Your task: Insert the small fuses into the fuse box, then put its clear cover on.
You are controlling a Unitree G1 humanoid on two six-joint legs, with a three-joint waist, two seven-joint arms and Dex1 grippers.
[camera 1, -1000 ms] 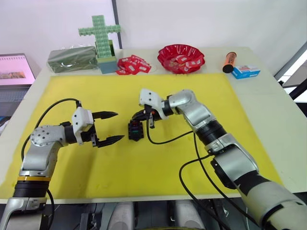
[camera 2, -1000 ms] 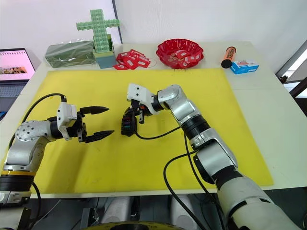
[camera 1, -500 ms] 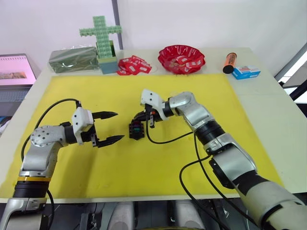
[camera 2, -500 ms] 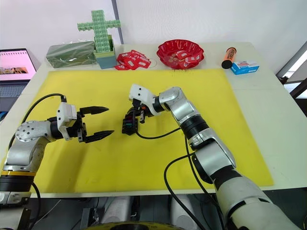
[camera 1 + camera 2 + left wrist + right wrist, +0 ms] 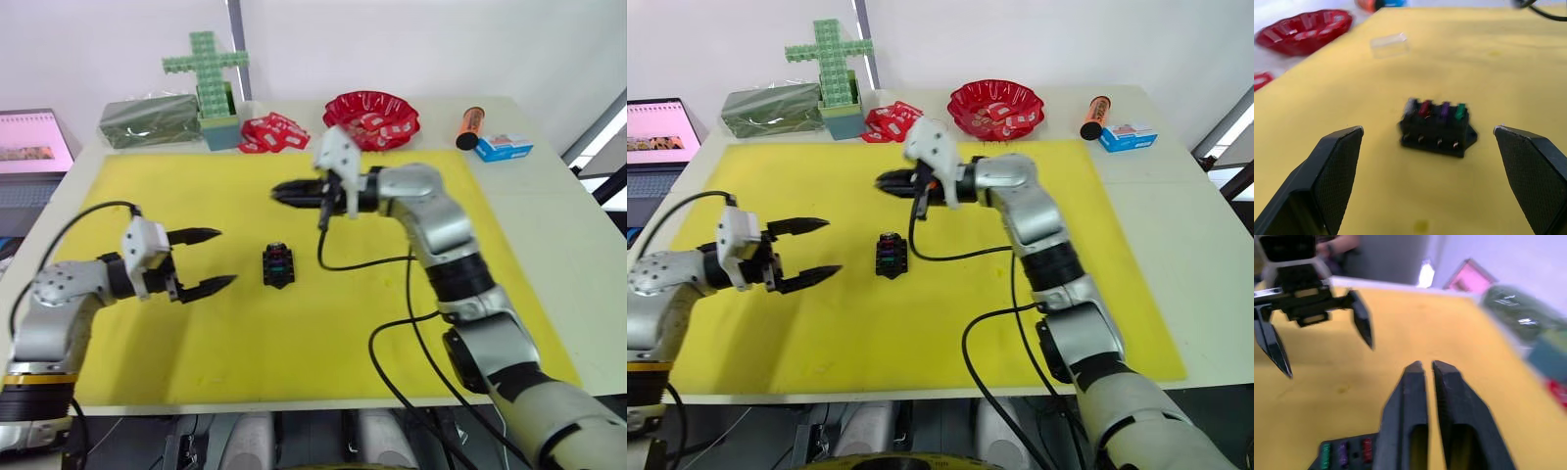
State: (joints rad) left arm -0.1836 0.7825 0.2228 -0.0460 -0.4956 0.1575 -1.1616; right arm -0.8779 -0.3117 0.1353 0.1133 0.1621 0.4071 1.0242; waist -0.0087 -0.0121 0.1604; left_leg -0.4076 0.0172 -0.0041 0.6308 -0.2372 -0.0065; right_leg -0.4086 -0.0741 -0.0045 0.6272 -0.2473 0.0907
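The black fuse box [image 5: 278,265] sits on the yellow mat [image 5: 245,343], near the middle. Small fuses stand in its slots: a grey one [image 5: 1410,105], a red one [image 5: 1424,108], a purple one [image 5: 1444,108] and a green one [image 5: 1460,111]. The clear cover [image 5: 1388,44] lies on the mat beyond the box, toward the red bowl. My left gripper [image 5: 223,257] is open, to the left of the box and apart from it. My right gripper [image 5: 276,192] hangs above and behind the box, shut and holding nothing.
Along the table's far edge stand a red bowl [image 5: 370,117] of packets, loose red-white packets [image 5: 274,132], a green block cross [image 5: 208,73], a green pack [image 5: 147,119], an orange tube [image 5: 468,122] and a blue box [image 5: 502,147]. A screen [image 5: 29,142] is at far left.
My right gripper has lifted off the fuse box and drawn up and back. My left arm has shifted a little to the left, still open. The fuse box has stayed put.
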